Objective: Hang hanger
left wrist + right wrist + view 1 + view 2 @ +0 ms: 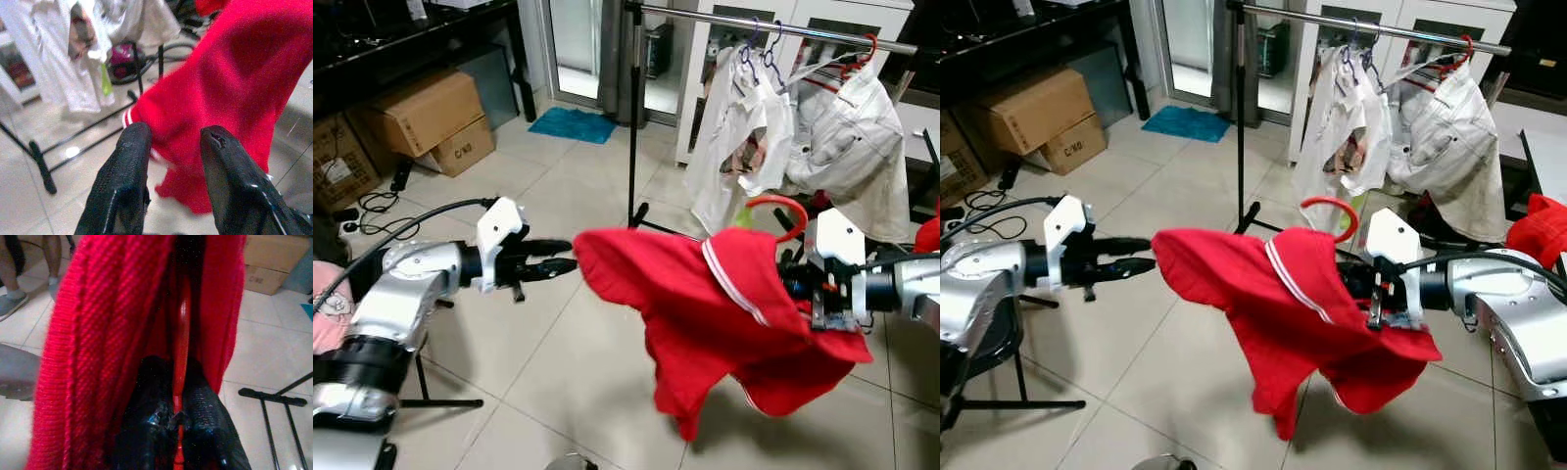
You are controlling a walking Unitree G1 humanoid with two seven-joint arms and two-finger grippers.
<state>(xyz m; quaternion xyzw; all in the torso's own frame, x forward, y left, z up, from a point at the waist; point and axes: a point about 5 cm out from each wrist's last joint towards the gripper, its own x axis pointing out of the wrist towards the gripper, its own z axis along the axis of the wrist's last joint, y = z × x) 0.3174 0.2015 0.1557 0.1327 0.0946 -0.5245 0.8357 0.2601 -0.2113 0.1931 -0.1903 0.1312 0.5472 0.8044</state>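
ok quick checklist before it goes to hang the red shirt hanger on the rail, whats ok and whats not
1. Grip on hanger: ok. The right gripper is shut on the red hanger.
2. Shirt on hanger: ok. The red shirt drapes over it, clear of the floor.
3. Hook free: ok. The hanger's hook stands above the shirt's collar, uncovered.
4. Hook at rail height: not ok. The rail sits well above the hook.
5. Free spot on rail: ok. Bare rail lies left of the white clothes.
6. Left gripper: ok. Open, beside the shirt's edge, not pinching it.
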